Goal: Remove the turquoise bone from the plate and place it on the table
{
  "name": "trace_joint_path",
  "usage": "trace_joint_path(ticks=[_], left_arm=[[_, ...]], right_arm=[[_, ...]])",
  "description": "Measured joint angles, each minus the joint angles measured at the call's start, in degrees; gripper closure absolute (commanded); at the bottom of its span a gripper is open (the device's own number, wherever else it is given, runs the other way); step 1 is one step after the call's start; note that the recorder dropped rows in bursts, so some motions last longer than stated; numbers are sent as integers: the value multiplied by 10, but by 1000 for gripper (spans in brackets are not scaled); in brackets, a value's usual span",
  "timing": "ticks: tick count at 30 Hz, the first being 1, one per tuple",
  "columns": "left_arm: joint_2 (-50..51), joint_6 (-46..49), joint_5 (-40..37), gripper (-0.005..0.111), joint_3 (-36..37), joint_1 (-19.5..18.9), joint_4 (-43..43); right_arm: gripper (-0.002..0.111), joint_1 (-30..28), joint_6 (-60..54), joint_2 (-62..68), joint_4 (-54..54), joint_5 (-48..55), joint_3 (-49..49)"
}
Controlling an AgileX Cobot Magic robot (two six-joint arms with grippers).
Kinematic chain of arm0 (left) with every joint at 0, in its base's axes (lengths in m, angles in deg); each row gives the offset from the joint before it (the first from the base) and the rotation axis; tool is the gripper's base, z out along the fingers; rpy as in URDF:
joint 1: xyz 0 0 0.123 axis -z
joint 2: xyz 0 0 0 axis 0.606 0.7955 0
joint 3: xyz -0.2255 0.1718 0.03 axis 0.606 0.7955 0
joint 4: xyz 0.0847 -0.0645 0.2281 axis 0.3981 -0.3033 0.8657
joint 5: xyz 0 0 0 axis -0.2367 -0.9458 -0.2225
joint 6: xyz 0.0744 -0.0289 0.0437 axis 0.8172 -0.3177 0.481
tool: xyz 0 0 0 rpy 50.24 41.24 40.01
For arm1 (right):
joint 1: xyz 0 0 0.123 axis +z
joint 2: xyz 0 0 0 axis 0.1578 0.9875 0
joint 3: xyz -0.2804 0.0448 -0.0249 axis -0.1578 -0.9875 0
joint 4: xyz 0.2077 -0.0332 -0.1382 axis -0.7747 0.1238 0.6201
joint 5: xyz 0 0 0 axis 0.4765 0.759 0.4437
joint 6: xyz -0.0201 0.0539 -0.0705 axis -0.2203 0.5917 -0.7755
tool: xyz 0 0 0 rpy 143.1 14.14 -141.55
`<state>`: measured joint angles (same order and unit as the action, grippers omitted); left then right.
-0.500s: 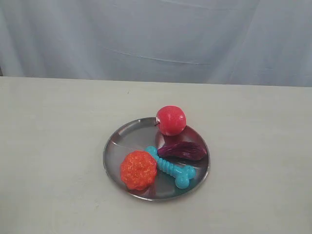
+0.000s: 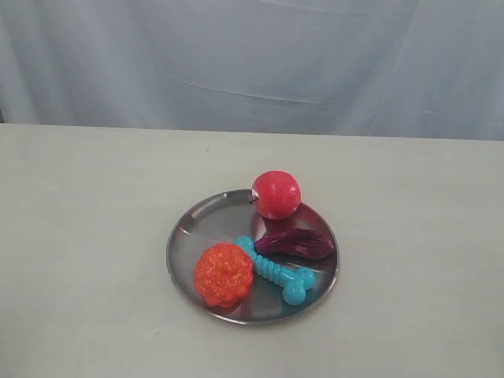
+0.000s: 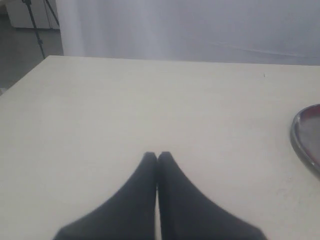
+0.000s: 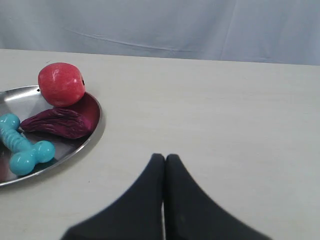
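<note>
The turquoise bone (image 2: 276,270) lies on the silver plate (image 2: 194,221) in the middle of the cream table (image 2: 87,236), between an orange knobbly ball and a dark purple toy. In the right wrist view the bone (image 4: 22,147) rests near the plate's (image 4: 95,107) rim. My right gripper (image 4: 165,158) is shut and empty, over bare table to the side of the plate. My left gripper (image 3: 158,155) is shut too, with only the plate's rim (image 3: 300,142) showing at the edge of its view. Neither gripper appears in the exterior view.
A red apple-like ball (image 2: 276,194) sits at the plate's far rim, an orange knobbly ball (image 2: 224,274) at its near left, a dark purple toy (image 2: 294,243) beside the bone. A pale cloth backdrop (image 2: 252,63) hangs behind the table. Bare tabletop surrounds the plate.
</note>
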<state>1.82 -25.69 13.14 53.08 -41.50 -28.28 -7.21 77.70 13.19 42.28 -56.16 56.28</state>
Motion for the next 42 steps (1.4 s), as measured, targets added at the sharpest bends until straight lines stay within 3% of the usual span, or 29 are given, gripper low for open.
trace_joint_path(ticks=[37,42], left_arm=[[0,0,0,107,0,0,0],[0,0,0,107,0,0,0]], right_arm=[[109,0,0,0,0,0,0],[109,0,-4,0,10,-53,0]])
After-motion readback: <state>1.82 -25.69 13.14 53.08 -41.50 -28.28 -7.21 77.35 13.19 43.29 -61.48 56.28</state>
